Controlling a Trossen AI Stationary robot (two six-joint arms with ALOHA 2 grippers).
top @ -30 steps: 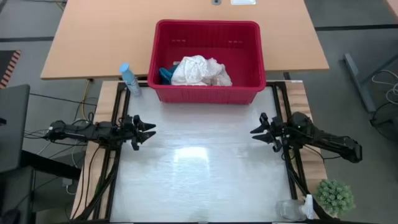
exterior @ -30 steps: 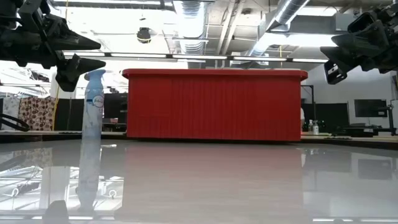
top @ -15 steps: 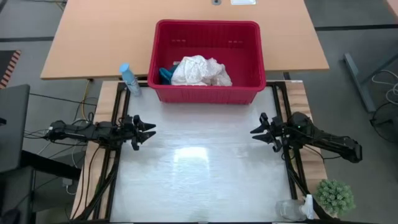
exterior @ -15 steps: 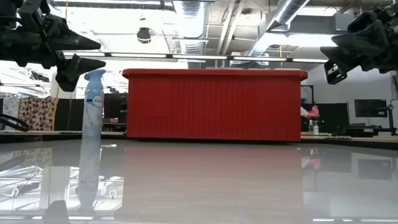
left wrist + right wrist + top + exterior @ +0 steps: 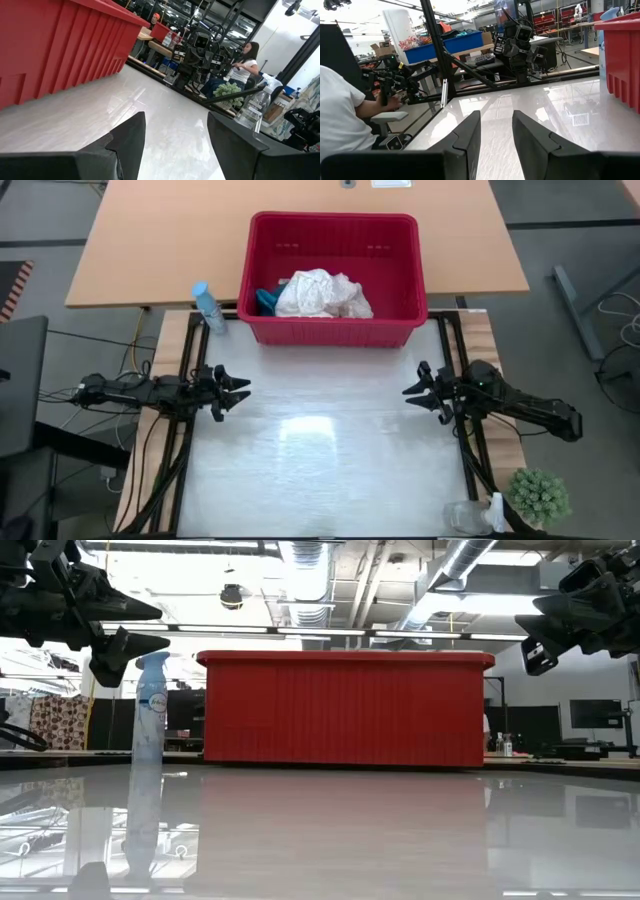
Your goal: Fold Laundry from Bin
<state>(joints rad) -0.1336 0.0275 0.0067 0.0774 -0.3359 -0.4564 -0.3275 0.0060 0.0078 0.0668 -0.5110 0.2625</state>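
The laundry (image 5: 318, 293) lies heaped in the bin (image 5: 400, 260) at the counter's (image 5: 320, 470) far edge, white piece over teal. Both claws, left claw (image 5: 240, 390) and right claw (image 5: 410, 393), hover released and empty well short of it. A grab at the tangle risks lifting several pieces together or dragging the light bin.

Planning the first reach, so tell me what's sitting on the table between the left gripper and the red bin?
Nothing: the high view shows bare white tabletop between the left gripper and the bin. The spray bottle stands off to the side.
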